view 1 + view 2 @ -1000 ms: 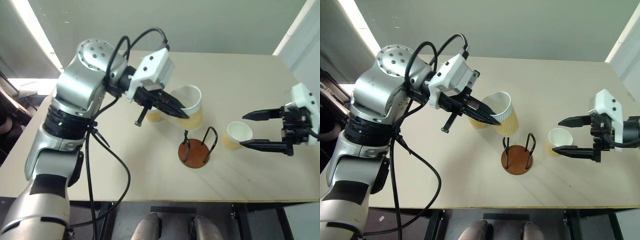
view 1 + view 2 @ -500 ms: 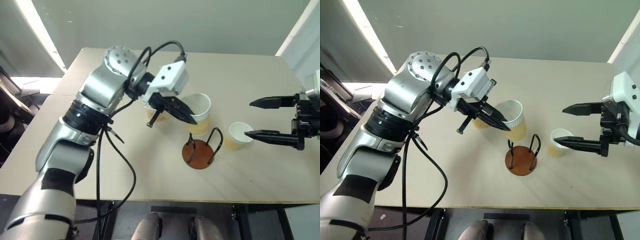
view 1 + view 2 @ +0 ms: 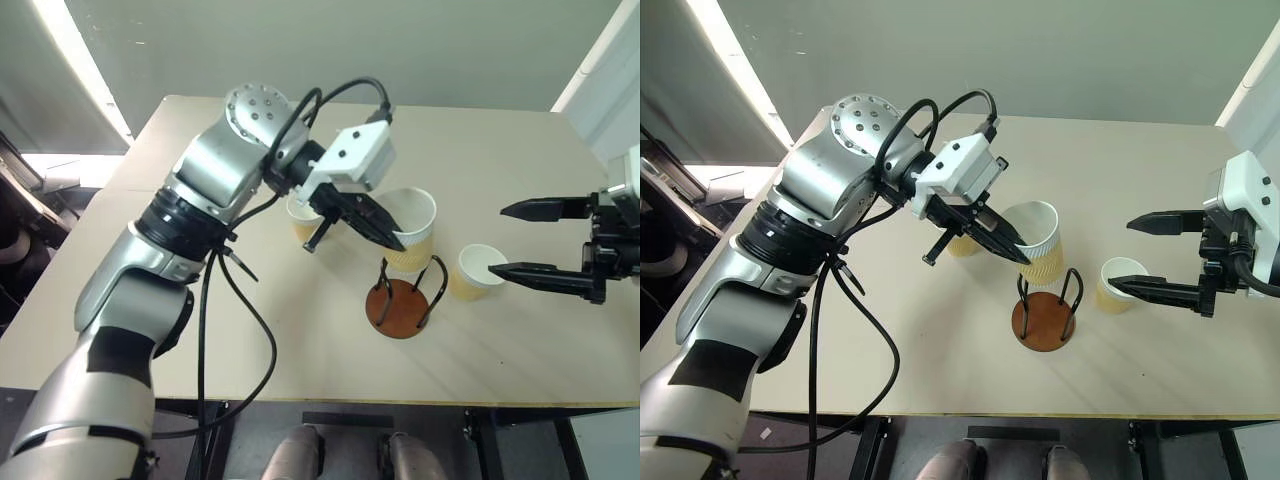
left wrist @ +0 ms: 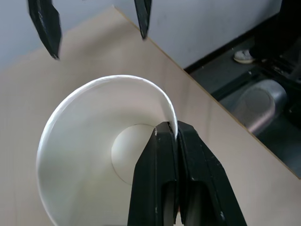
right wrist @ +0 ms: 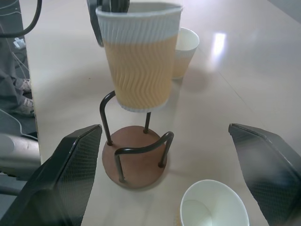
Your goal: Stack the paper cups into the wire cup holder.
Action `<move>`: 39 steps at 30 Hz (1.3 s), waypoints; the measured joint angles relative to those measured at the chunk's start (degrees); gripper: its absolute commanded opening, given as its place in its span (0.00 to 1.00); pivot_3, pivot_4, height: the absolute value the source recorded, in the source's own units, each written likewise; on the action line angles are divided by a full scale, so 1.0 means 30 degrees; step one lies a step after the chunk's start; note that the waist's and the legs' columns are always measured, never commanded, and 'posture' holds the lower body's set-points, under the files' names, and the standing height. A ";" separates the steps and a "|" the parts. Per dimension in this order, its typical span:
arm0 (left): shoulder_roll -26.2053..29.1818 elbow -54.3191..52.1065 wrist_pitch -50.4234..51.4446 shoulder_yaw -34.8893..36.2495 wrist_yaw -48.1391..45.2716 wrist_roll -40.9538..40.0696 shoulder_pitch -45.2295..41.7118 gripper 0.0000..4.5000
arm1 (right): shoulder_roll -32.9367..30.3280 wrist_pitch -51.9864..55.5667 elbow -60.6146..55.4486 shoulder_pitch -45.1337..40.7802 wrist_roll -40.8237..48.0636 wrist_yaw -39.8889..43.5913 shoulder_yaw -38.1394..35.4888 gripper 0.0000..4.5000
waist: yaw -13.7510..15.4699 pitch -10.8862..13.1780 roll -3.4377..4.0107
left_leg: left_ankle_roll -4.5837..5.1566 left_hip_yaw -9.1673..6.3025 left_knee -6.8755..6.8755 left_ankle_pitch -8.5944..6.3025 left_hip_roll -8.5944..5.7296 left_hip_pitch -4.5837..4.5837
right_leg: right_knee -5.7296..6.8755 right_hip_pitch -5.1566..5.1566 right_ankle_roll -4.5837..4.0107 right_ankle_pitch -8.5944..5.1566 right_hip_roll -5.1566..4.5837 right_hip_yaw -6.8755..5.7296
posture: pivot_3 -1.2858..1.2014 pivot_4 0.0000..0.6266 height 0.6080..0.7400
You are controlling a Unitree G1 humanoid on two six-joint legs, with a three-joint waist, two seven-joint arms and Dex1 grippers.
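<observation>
Three paper cups on record, one of them in transit. Left gripper (image 3: 388, 232): fingers pressed together on the rim of the carried cup (image 3: 410, 228), one inside the wall and one outside; the cup hangs upright, its base just above the wire cup holder (image 3: 398, 300) and slightly behind it. Right gripper (image 3: 520, 240): fingers spread wide, holding nothing, with a second cup (image 3: 475, 272) standing on the table (image 3: 300, 330) just below its lower finger. Third cup (image 3: 303, 218): upright on the table behind the left gripper. Step in hand, as judged: placing the first cup. Next move calls for centring the base between the two wire loops, lowering until seated, then releasing.
</observation>
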 measured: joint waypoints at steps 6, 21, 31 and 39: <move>-0.0920 0.0767 -0.0060 -0.0306 -0.0009 0.0220 0.0218 0.00 | 0.0101 -0.0154 -0.0015 0.0116 0.0008 -0.0112 0.0000 1.00 | 0.0040 0.0000 0.0000 | 0.0003 0.0001 0.0014 0.0001 -0.0001 -0.0008 | 0.0006 0.0000 0.0006 0.0003 -0.0001 0.0000 | 0.52 0.24 1.00; -0.1317 0.1261 -0.2249 -0.1267 -0.0015 0.2471 0.1042 0.34 | 0.0134 -0.0152 -0.0334 0.0537 0.0195 -0.0409 -0.0139 1.00 | 0.0057 -0.0001 0.0001 | 0.0013 0.0008 0.0038 -0.0003 -0.0002 -0.0015 | 0.0014 -0.0001 0.0015 0.0001 0.0000 0.0000 | 0.52 0.24 1.00; -0.2170 0.1436 -0.2242 -0.0669 -0.0025 0.2501 0.1150 0.99 | -0.0610 -0.0427 -0.0029 0.0038 -0.1095 -0.1029 0.1214 1.00 | 0.0079 -0.0001 0.0001 | 0.0025 0.0010 0.0073 -0.0010 -0.0002 -0.0030 | 0.0025 -0.0001 0.0020 0.0004 -0.0002 -0.0001 | 0.52 0.24 1.00; -0.0210 0.1428 0.0075 0.3514 -0.0016 0.1489 0.1677 0.99 | -0.1916 -0.2836 0.0920 0.0083 -0.6019 -0.1216 0.6295 1.00 | -0.0037 -0.0006 0.0010 | 0.0028 0.0022 0.0066 -0.0012 0.0007 -0.0014 | 0.0037 -0.0009 0.0027 0.0000 0.0004 0.0005 | 0.52 0.24 1.00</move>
